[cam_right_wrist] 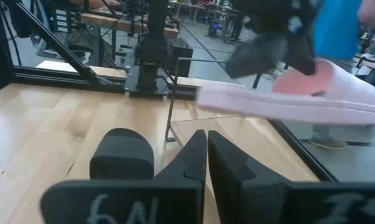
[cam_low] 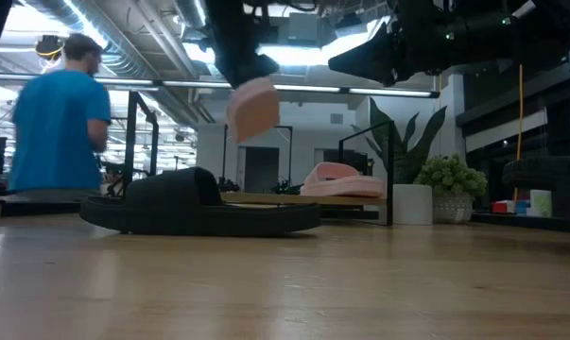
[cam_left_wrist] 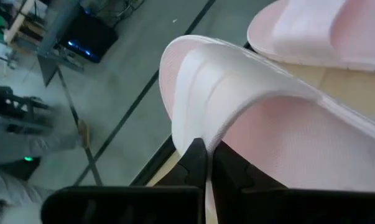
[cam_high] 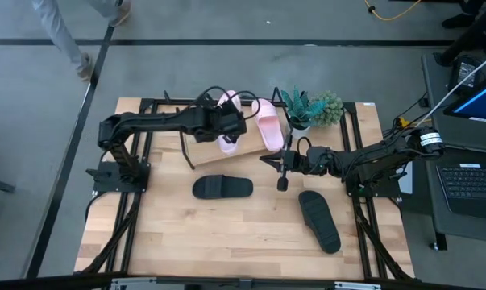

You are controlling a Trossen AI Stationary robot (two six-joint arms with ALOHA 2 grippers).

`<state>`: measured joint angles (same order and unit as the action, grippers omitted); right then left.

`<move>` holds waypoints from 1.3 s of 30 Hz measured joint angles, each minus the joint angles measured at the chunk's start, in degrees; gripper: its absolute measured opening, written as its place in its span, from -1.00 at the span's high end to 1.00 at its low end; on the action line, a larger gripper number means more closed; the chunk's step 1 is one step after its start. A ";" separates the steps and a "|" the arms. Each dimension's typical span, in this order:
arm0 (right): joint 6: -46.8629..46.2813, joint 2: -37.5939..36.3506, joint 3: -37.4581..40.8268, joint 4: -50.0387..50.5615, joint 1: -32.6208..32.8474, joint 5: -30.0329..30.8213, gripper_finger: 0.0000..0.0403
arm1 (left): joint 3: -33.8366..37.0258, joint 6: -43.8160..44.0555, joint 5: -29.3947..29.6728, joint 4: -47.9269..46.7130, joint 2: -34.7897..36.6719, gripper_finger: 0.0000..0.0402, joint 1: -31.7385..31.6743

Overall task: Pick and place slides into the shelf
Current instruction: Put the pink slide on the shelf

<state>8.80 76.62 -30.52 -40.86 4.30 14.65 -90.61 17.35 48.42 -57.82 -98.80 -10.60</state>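
Observation:
My left gripper is shut on a light pink slide, which it holds up over the far left part of the shelf. A second pink slide lies on the shelf board to its right. Two black slides rest sole-down on the tabletop, one in front of the shelf and one at the near right. My right gripper hangs shut with nothing in it, just right of the shelf's near right corner. My left gripper pinches the pink slide's wide strap at its edge between its two fingers. The fingers come slanting down from the table's left. The slide hangs lifted clear above the shelf board, roughly level with its sole down.
Two potted plants stand at the far edge right of the shelf. A black frame rims the table. A person in a blue shirt stands beyond the table; a laptop sits off its right side.

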 joint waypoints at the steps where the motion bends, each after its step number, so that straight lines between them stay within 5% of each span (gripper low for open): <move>1: 0.00 0.00 0.00 0.00 0.01 0.50 0.91 | 0.00 0.02 0.01 0.59 -0.32 1.00 -0.50; 25: 0.33 0.00 0.00 0.04 -0.01 2.84 0.91 | -0.04 6.48 -7.35 10.92 -12.51 1.00 -3.40; 39: 0.46 0.00 0.00 0.04 -0.01 2.76 0.91 | -0.04 6.53 -8.10 12.19 -12.73 1.00 -3.38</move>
<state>9.26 76.62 -30.52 -40.82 4.29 17.41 -90.65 23.88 40.32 -45.63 -111.53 -13.98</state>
